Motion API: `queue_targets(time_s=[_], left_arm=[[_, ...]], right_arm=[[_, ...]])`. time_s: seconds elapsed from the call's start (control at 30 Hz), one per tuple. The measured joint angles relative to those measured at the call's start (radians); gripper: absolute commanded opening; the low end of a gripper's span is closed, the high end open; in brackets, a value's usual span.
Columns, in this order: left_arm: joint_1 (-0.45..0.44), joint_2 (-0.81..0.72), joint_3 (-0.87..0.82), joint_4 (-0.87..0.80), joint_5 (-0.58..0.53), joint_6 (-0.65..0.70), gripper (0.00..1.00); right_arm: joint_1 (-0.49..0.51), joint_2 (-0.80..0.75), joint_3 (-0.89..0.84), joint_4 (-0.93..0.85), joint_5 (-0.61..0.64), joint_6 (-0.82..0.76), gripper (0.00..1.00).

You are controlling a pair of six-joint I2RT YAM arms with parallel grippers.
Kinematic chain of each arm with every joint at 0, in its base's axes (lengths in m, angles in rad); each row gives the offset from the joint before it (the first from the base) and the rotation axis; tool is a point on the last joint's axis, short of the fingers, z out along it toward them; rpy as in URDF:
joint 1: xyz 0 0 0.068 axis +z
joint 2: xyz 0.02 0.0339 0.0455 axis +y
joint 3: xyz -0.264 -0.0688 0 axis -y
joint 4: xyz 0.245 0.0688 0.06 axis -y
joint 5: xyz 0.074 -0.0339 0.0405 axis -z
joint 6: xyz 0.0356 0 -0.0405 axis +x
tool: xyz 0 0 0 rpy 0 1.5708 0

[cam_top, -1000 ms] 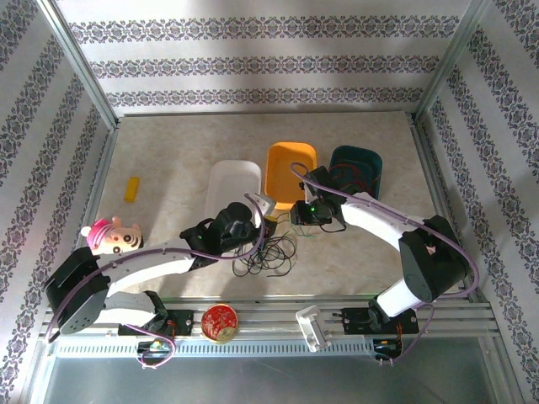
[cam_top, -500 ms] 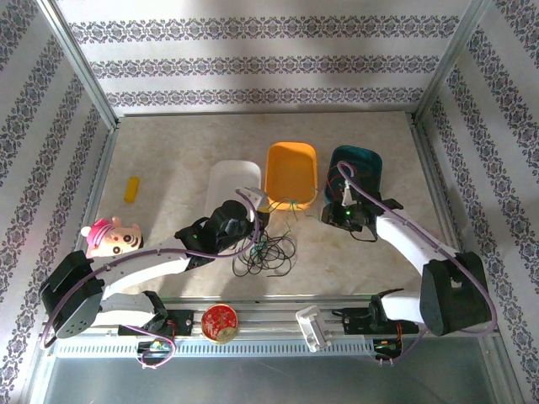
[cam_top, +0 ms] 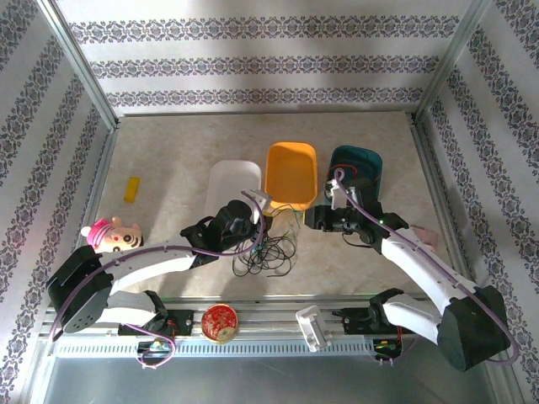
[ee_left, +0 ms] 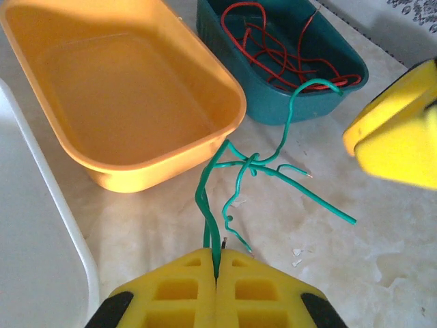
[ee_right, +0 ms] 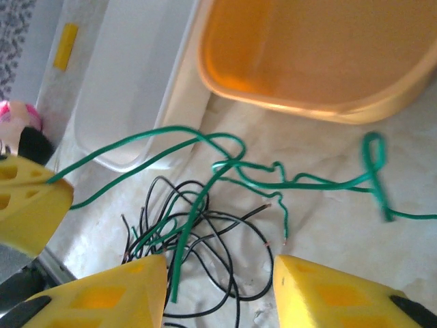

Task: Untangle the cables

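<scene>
Though they tangle, red cables (ee_left: 285, 63) fill teal tub (ee_left: 273, 111).

orange tub (cam_top: 290, 172), teal tub (cam_top: 355, 151), white tray (cam_top: 232, 181)

i note the left arm (cam_top: 150, 259) and the right arm (cam_top: 417, 263) are of matching build: white link shells joined by rounded black joint housings, each on a black base. a thick purple cable (cam_top: 354, 195) runs along the outside of each arm. the left gripper (ee_left: 216, 258) has yellow moulded fingers (ee_left: 176, 295) with rectangular recessed pockets and black roots. the right gripper (ee_right: 218, 263) carries the same yellow pocketed fingers, likewise black at the roots.
</scene>
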Motion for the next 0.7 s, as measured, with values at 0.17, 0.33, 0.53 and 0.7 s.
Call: queue_targets(time_s=[0.17,0.33,0.53,0.7], left_arm=[[0.000,0.000,0.006,0.000,0.001,0.000,0.00],[0.000,-0.001,0.006,0.000,0.001,0.000,0.00],[0.000,-0.009,0.006,0.000,-0.003,-0.001,0.00],[0.000,-0.035,0.006,0.000,-0.002,-0.001,0.00]], right_arm=[[0.034,0.039,0.017,0.008,-0.002,-0.010,0.46],[0.030,0.047,0.017,0.011,0.016,0.002,0.47],[-0.087,-0.064,-0.050,0.061,0.017,0.077,0.50],[-0.274,-0.259,-0.183,0.086,0.040,0.213,0.61]])
